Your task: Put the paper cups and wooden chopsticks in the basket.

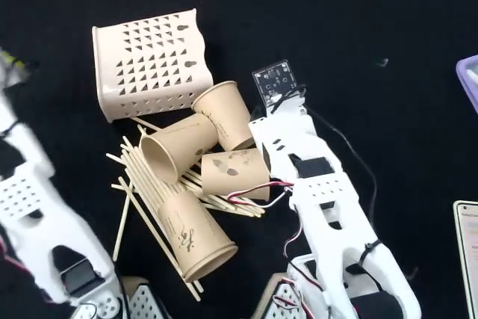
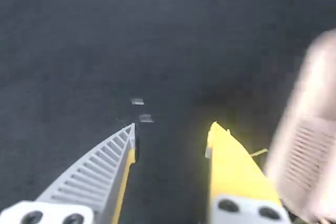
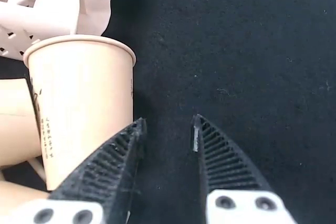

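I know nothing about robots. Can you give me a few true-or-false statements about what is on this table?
1. The basket lies on its side. True.
2. The paper cups are inside the basket. False: all four lie on the black cloth outside it.
3. The chopsticks lie in a loose pile with cups resting on them. True.
4. The right gripper holds a cup. False: it is open and empty, with a cup beside it.
5. The left gripper is open over black cloth. True.
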You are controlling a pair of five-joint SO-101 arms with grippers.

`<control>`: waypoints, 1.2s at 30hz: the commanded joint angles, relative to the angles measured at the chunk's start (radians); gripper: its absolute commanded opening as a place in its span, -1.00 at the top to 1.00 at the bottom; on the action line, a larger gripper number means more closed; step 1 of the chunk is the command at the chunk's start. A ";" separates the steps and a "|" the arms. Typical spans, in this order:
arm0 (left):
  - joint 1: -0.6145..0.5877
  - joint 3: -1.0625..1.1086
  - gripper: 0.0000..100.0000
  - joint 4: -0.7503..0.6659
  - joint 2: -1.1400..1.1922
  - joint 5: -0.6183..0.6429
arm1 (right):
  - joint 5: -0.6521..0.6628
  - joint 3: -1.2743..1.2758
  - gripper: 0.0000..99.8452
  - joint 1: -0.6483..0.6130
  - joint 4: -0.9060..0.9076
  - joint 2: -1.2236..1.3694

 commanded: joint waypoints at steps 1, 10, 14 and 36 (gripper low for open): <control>0.183 -0.189 0.56 0.100 -0.061 0.008 | 0.005 -0.002 0.69 -0.017 -0.021 -0.002; 0.352 -0.182 0.56 0.031 0.037 0.100 | 0.011 -0.002 0.69 -0.017 -0.018 -0.002; 0.346 -0.174 0.56 -0.014 0.124 0.094 | 0.011 -0.002 0.69 -0.017 -0.018 -0.002; -0.015 -0.205 0.56 -0.077 0.310 -0.005 | 0.011 -0.001 0.69 -0.017 -0.018 -0.002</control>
